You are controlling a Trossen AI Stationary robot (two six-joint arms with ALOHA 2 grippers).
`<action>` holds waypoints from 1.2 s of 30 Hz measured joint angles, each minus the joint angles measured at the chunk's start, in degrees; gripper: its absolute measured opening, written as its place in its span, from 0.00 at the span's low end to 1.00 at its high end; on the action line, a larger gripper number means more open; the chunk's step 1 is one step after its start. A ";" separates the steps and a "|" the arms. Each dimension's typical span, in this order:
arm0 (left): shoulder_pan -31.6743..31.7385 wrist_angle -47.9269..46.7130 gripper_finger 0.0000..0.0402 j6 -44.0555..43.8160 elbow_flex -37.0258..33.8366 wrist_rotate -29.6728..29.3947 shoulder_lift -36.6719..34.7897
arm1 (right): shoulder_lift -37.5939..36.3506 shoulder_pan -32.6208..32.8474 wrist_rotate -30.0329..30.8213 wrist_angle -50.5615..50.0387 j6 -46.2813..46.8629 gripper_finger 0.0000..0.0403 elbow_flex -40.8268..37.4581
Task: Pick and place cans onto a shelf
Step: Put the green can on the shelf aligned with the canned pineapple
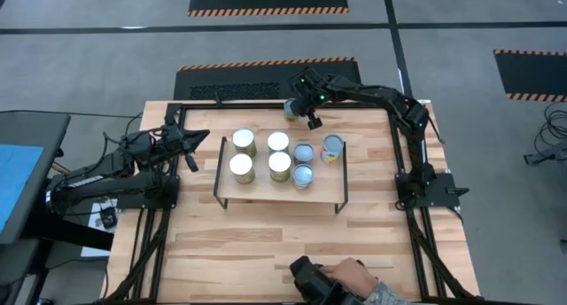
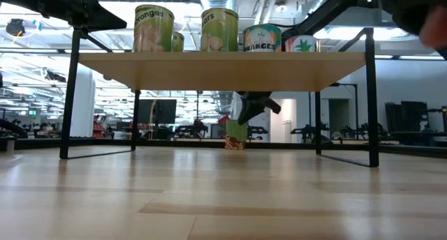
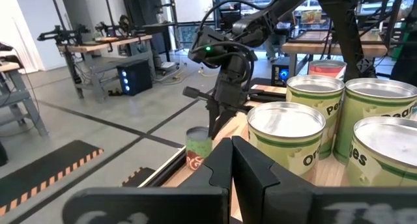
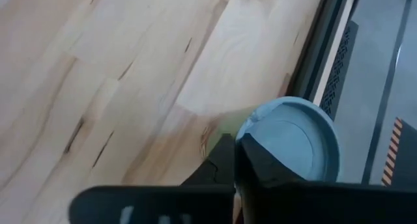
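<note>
Grasping the last can (image 1: 291, 108) is the step in hand: it stands on the worktop (image 1: 266, 243) at the far edge, behind the shelf (image 1: 280, 188), and the right gripper (image 1: 312, 121) is at it with its jaws against the rim; whether they have fully clamped cannot be told. Seven cans stand on the shelf, leaving the near right spot free. The left gripper (image 1: 188, 156) waits left of the shelf, jaws closed and empty. Next, lift the can clear, carry it over the shelf and lower it upright into the free spot.
</note>
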 joint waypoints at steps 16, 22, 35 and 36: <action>-0.01 -0.11 0.00 0.29 0.00 -0.12 0.01 | -13.63 1.31 3.69 -9.93 7.19 0.02 4.11; 0.00 -0.09 0.00 0.39 0.00 -0.10 0.00 | -24.66 5.26 8.85 -15.35 14.75 0.02 4.19; 0.00 -0.68 0.00 2.99 0.00 2.02 0.00 | -44.03 27.48 12.53 -25.45 39.02 0.03 4.21; 0.01 -0.66 0.00 3.02 0.00 2.43 0.01 | -44.88 30.01 12.54 -26.46 40.74 0.03 4.21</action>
